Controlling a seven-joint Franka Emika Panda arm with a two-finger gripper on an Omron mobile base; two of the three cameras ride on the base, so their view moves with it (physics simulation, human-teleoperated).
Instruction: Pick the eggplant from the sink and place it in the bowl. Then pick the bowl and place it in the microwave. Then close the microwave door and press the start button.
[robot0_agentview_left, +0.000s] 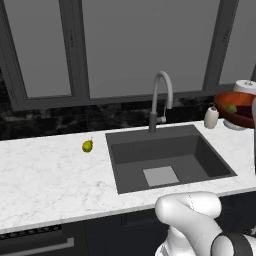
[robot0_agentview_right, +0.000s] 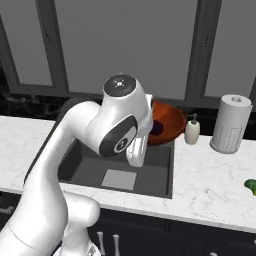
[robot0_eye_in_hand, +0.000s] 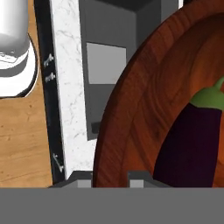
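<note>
The glossy, dark purple eggplant (robot0_eye_in_hand: 183, 144) with its green cap lies inside the round, reddish-brown wood-grained bowl (robot0_eye_in_hand: 140, 109). The gripper (robot0_eye_in_hand: 111, 181) is clamped on the bowl's rim, holding it tilted in the air above the rectangular dark grey sink's (robot0_agentview_left: 200, 145) back right corner, over the white marble worktop (robot0_agentview_left: 45, 175).

At frame centre the sink (robot0_agentview_left: 170, 160) basin lies open; the faucet (robot0_agentview_left: 161, 97) stands behind it, soap bottle (robot0_agentview_left: 211, 117) at right.

Even, flat rendered light w/ soft shadows, no glare/blur.
</note>
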